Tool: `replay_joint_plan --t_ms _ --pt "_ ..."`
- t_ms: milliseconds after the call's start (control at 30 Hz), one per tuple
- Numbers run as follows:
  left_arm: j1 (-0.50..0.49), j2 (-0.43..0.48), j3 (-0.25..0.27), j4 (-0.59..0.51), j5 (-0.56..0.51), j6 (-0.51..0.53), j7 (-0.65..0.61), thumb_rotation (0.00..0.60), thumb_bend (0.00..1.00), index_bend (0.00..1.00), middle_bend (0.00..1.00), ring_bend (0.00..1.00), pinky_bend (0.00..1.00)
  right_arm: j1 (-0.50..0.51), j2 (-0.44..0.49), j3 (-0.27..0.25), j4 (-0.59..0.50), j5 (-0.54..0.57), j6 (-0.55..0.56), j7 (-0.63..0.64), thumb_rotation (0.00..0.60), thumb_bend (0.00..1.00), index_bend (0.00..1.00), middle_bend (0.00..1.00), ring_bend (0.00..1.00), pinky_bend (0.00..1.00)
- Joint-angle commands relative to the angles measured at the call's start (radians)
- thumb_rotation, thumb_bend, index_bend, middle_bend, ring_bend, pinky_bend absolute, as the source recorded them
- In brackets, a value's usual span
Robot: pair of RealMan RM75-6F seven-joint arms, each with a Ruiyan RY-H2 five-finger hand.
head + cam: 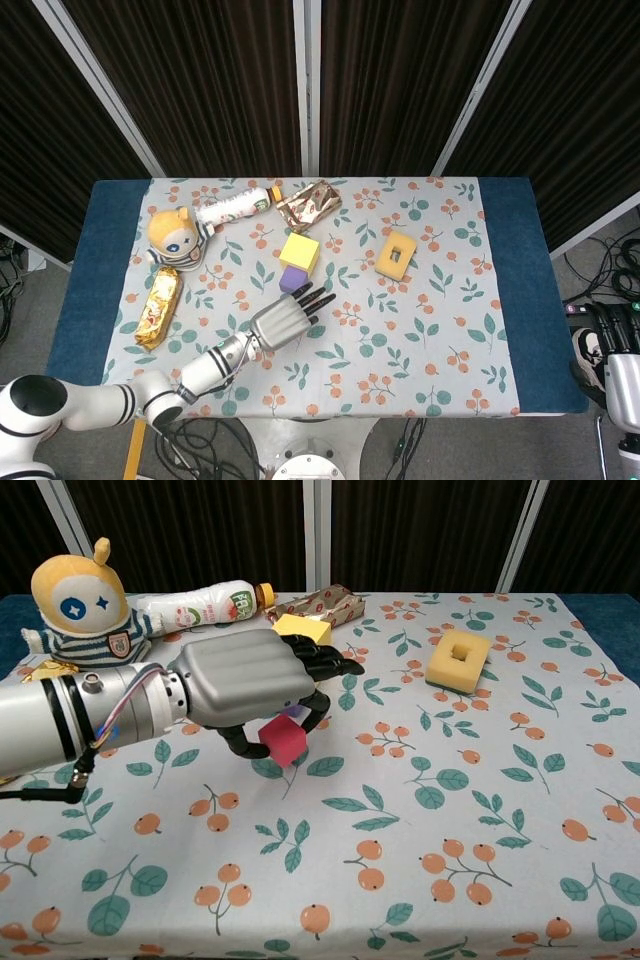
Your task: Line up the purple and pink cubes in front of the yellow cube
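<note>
My left hand holds the pink cube between thumb and fingers, lifted just off the floral cloth. In the head view this hand covers the pink cube. The yellow cube sits mid-table with the purple cube touching its near side. My fingertips reach right up to the purple cube. In the chest view the hand hides the purple cube, and the yellow cube shows only above the knuckles. My right hand hangs off the table's right edge, fingers extended, holding nothing.
A plush toy, a bottle and a gold snack pack lie at the left. A patterned packet lies behind the yellow cube. A yellow foam block with a hole sits at the right.
</note>
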Motion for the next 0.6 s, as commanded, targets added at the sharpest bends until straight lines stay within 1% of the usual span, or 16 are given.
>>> replay_joint_plan --t_ms 33,267,367,600 --pt "-0.022 0.001 -0.006 0.042 0.014 -0.015 -0.027 0.6 0.29 0.54 0.08 0.02 0.14 -0.002 0.001 0.0 -0.002 -0.001 0.003 -0.002 0.6 0.15 0.11 0.12 0.06 0.19" --pt "-0.041 -0.023 -0.025 0.115 -0.006 -0.056 -0.054 0.6 0.29 0.54 0.08 0.02 0.13 -0.007 0.003 0.0 -0.009 0.0 0.008 -0.011 0.6 0.15 0.11 0.12 0.06 0.19" --pt "-0.041 -0.028 -0.03 0.126 -0.022 -0.068 -0.05 0.6 0.29 0.53 0.07 0.02 0.13 -0.008 0.003 0.001 -0.011 0.003 0.008 -0.013 0.6 0.15 0.11 0.12 0.06 0.19" --pt "-0.037 -0.034 -0.028 0.153 -0.021 -0.06 -0.033 0.6 0.29 0.53 0.07 0.02 0.13 -0.005 0.003 0.003 -0.012 0.005 0.001 -0.016 0.6 0.15 0.11 0.12 0.06 0.19"
